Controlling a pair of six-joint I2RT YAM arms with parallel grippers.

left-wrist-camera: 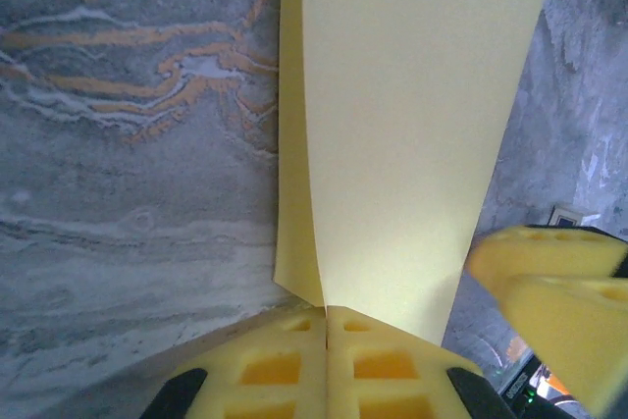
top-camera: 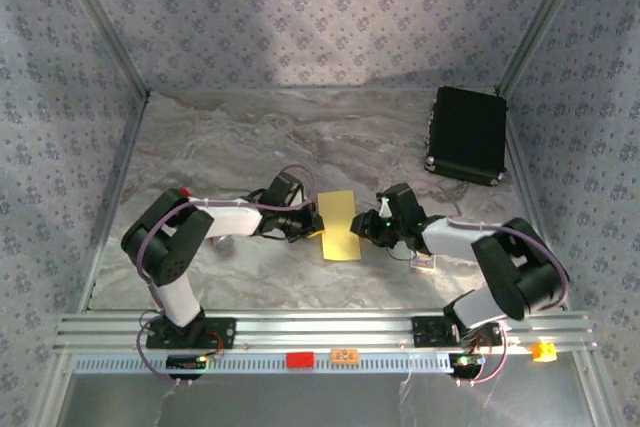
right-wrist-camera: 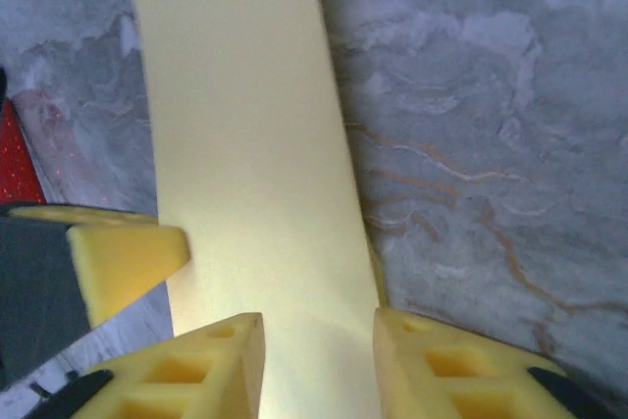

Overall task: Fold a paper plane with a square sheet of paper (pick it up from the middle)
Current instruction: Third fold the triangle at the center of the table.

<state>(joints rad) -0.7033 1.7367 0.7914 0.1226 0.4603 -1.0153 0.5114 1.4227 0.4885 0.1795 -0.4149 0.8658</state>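
1. Nearest, a metal rail (top-camera: 320, 332) runs along the near edge of the table, and both arm bases are bolted to it.
2. From there the left arm bends in from the left and the right arm from the right. Their wrists face each other near the middle of the marbled table (top-camera: 220, 137).
3. The left gripper (top-camera: 303, 219) is clamped on the sheet of paper (top-camera: 338, 225). In its wrist view the two yellow fingers (left-wrist-camera: 285, 370) press flat together, with the paper's near edge pinched in the seam (no gap shows between them).
4. The sheet of paper is folded into a long, narrow yellow strip and sits mid-table between the two grippers. In the left wrist view a second layer peeks out along its left edge. Whether it lies flat or is lifted a little cannot be told.
5. The right gripper (top-camera: 368, 227) is at the strip's right side. Its fingers (right-wrist-camera: 211, 365) stand apart and the strip passes through the gap, with neither pad closed on it.
6. A small card (top-camera: 425, 264) lies just beside the right forearm.
7. Farther back, a black case (top-camera: 467, 134) lies flat at the far right, well apart from the paper.
8. Patterned walls (top-camera: 320, 7) close off the back and sides.
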